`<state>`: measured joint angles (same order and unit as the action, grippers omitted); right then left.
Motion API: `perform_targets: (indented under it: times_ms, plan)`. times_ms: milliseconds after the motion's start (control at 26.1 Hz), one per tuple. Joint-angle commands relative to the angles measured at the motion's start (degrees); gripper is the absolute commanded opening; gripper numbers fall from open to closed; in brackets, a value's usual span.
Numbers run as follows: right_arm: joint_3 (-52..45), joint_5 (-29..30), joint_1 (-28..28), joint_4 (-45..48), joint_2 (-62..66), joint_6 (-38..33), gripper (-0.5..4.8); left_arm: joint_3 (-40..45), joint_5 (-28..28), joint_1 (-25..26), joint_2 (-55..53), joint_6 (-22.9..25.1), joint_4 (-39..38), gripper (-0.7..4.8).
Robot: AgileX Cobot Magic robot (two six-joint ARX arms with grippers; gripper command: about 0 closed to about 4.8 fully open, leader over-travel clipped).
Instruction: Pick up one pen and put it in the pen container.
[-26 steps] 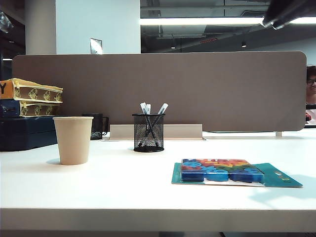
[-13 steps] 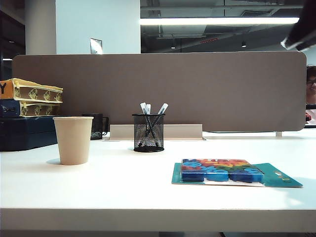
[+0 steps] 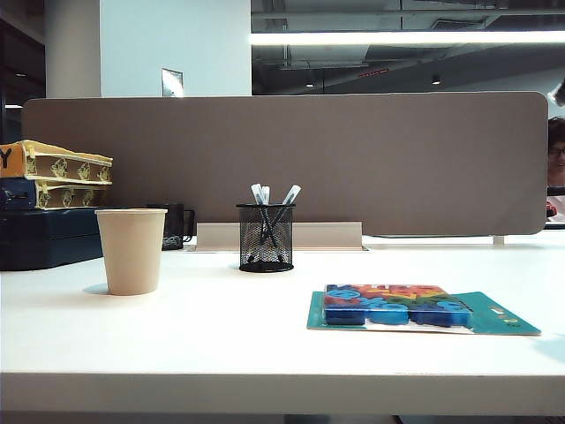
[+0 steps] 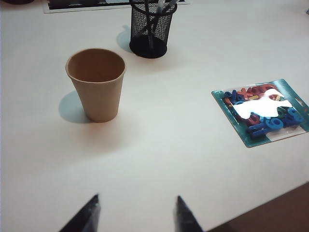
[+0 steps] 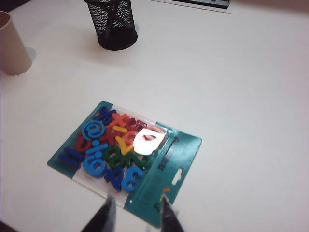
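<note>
On the desk (image 3: 265, 336), the pen container (image 3: 265, 237) stands mid-way back with pens (image 3: 290, 195) in it — the paper cup (image 3: 131, 251) nearer and to its left, a mug (image 3: 174, 225) behind that cup. The letter pack (image 3: 415, 307) lies front right. Stacked boxes (image 3: 48, 203) sit far left, a partition (image 3: 282, 163) behind everything. The left gripper (image 4: 137, 215) hangs above the near desk — the right gripper (image 5: 136, 212) over the pack's near edge.

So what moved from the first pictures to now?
The dark arm in the top right corner of the exterior view slid off to the right and is gone. Nothing was grabbed or dropped. The pens stay in the mesh pen container; paper cup and letter pack haven't moved. The left hand is open, the right hand empty.
</note>
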<state>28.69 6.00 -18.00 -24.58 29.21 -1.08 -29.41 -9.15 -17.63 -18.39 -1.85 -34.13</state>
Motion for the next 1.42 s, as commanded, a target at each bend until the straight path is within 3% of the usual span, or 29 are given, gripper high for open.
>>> perform_targets:
  times_ms: [38,192,421,651,805,1264,1418]
  plan:
    - [-1.8,-0.5,0.0,0.4,-3.2,-2.5,1.17,0.8,1.0,0.1,1.8,-0.4,0.2,1.92]
    - [-4.1,-1.4,0.0,0.3,-7.6,-4.9,1.17,1.1,2.1,0.1,4.9,-0.7,0.5,1.92]
    - [-5.2,-5.2,0.0,1.0,-12.4,-5.4,1.17,2.6,8.1,0.1,10.0,-8.1,2.5,1.92]
    - [-6.2,-6.6,0.0,3.7,-12.4,-8.4,1.17,8.2,8.8,0.1,11.3,-13.4,9.2,1.92]
    - [-9.3,-7.6,0.0,7.0,-12.5,-8.4,1.17,10.3,11.0,0.1,11.3,-13.5,11.7,1.92]
    - [-10.4,-15.4,-0.1,5.6,-12.5,-8.3,1.16,11.4,13.0,0.1,11.3,-11.5,11.6,1.92]
    - [-11.1,-15.6,0.0,5.9,-12.5,-8.3,1.16,13.2,14.1,0.1,11.3,-11.6,13.3,1.92]
